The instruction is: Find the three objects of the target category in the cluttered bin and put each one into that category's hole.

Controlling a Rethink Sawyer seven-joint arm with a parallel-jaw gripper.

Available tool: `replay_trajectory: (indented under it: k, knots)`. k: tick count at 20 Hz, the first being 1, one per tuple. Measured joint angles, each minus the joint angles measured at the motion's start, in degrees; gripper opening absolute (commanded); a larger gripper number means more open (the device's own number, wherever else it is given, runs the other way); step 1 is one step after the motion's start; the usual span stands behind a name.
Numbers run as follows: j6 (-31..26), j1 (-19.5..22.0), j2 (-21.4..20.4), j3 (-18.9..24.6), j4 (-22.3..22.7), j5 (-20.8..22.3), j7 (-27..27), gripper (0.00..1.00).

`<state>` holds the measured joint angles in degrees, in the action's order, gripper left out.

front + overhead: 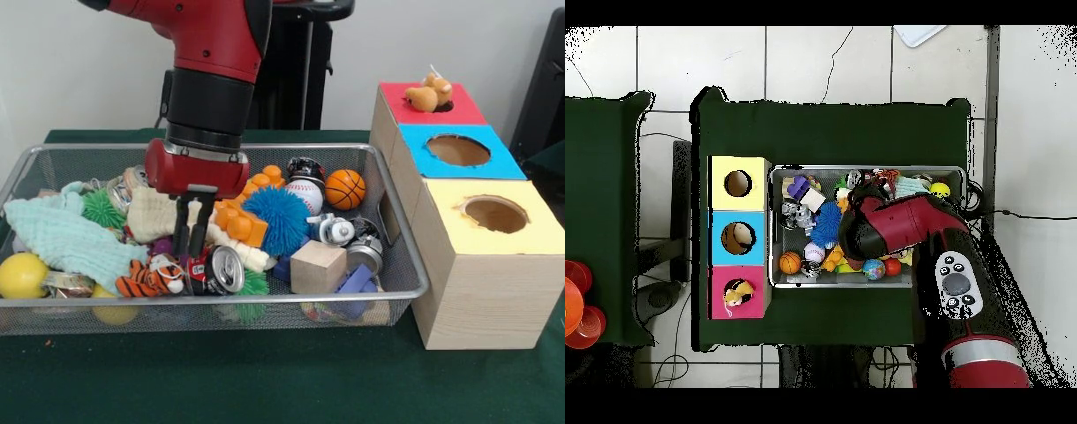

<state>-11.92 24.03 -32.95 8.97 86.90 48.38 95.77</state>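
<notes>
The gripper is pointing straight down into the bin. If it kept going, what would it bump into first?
Probably the tiger-striped plush toy, just below and slightly left of the gripper; the soda can lies close on the other side, and depth is unclear.

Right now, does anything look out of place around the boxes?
Yes. A tan-orange plush animal sits on the red-topped box's hole, lodged at the rim rather than dropped through. The blue hole and yellow hole look unobstructed.

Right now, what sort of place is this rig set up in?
Probably a robotics lab or test room: a green-covered table on a pale tiled floor, a mesh bin of mixed toys, and wooden sorting boxes with coloured holed tops.
</notes>
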Motion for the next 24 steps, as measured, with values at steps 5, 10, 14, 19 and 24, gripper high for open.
replay_trajectory:
  k: [5,10,14,19,24]
  knots:
    - [0.00,-0.01,-0.01,0.00,-0.17,0.74,0.00,1.00]
    - [0.00,0.05,0.00,0.06,-0.41,2.34,0.00,1.00]
    - [0.00,0.11,0.00,0.11,-0.41,2.48,0.00,0.00]
    - [0.00,0.70,0.00,0.56,-0.41,2.49,0.00,0.00]
    - [0.00,1.85,0.00,0.72,-0.41,2.50,0.00,1.00]
